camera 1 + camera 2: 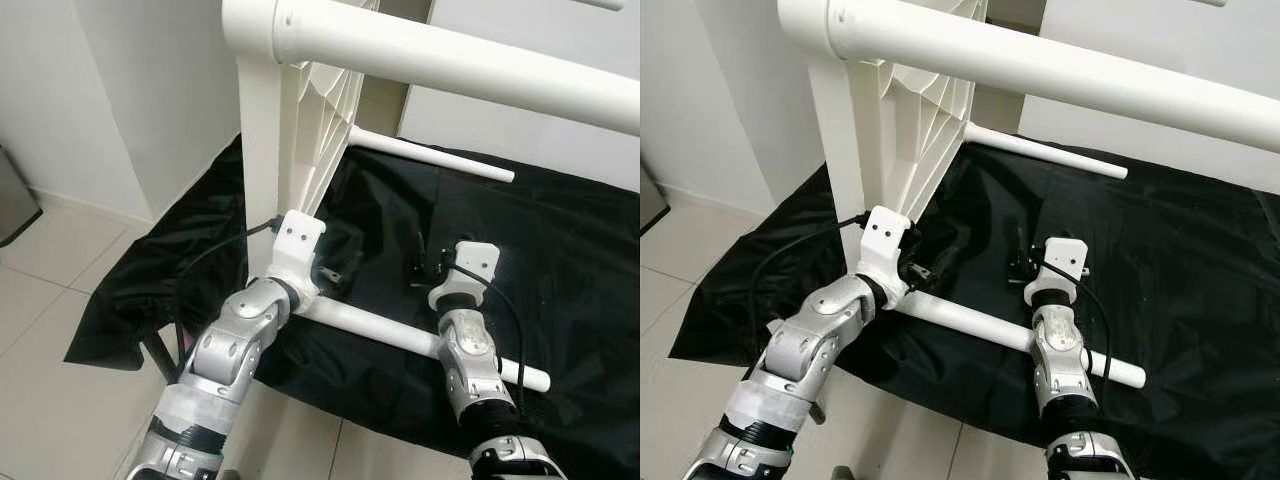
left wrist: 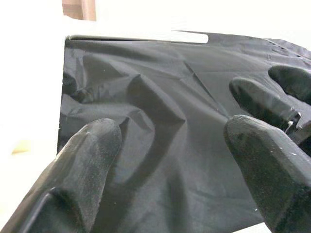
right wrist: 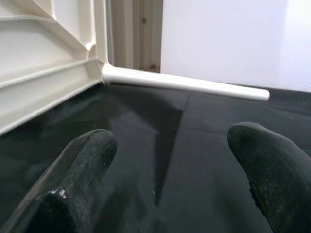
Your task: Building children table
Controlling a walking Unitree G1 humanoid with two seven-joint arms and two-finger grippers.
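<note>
On a black cloth (image 1: 560,260) spread over a work table (image 1: 60,400), a white plastic children's table lies tipped on its side. Its ribbed tabletop (image 1: 300,130) stands on edge near the cloth's left edge, so the round legs stick out sideways within reach. One leg (image 1: 470,65) runs across the top of the scene, a far leg (image 1: 430,158) and a near leg (image 1: 400,337) lie low over the cloth. The left gripper (image 1: 335,270) hovers by the tabletop's lower corner, just beyond the near leg's joint, fingers apart and empty, probably steadying or checking it. The right gripper (image 1: 428,265) hangs over the cloth beyond the near leg, fingers spread, holding nothing.
</note>
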